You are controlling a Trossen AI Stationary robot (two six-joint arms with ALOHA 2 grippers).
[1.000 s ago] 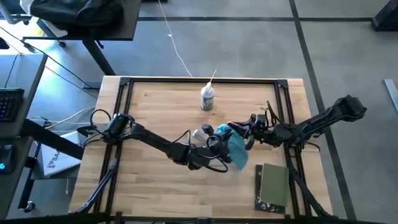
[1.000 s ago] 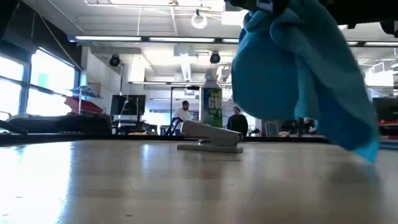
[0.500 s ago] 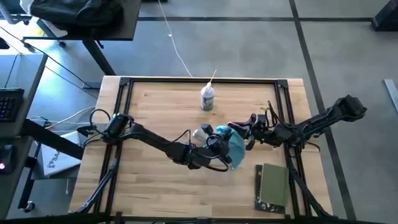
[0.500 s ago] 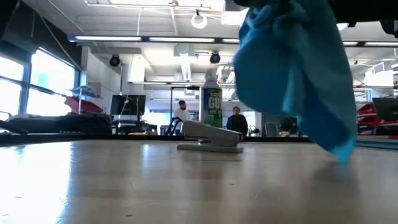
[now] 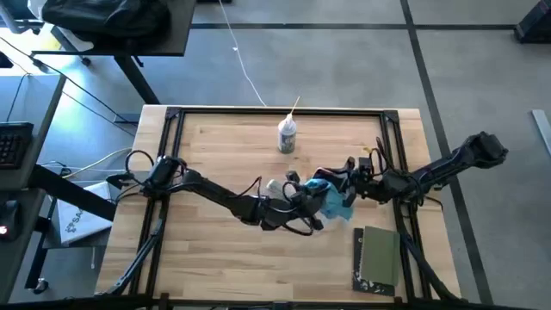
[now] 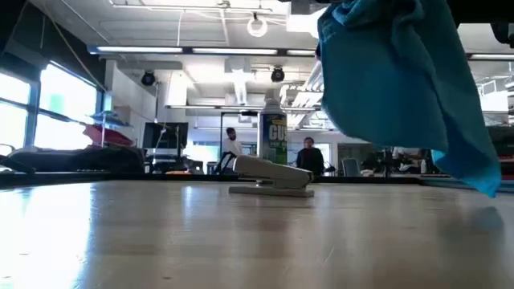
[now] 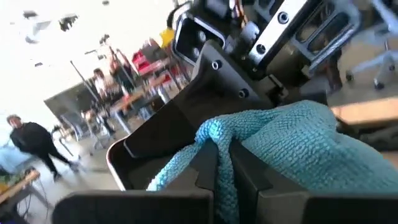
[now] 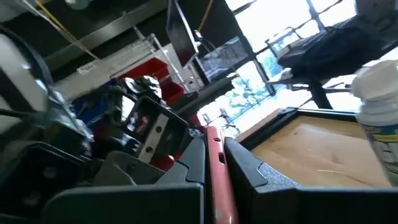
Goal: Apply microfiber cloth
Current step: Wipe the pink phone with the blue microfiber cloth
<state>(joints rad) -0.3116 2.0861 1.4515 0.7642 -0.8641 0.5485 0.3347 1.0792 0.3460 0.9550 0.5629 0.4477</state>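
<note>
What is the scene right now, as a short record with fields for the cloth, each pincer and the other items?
cloth: microfiber cloth, hanging clear of the table
left pincer: shut on the cloth, mid-table
right pincer: close beside the cloth
other items: bottle at the far side, olive book at the near right, pale grey oblong thing lying mid-table
</note>
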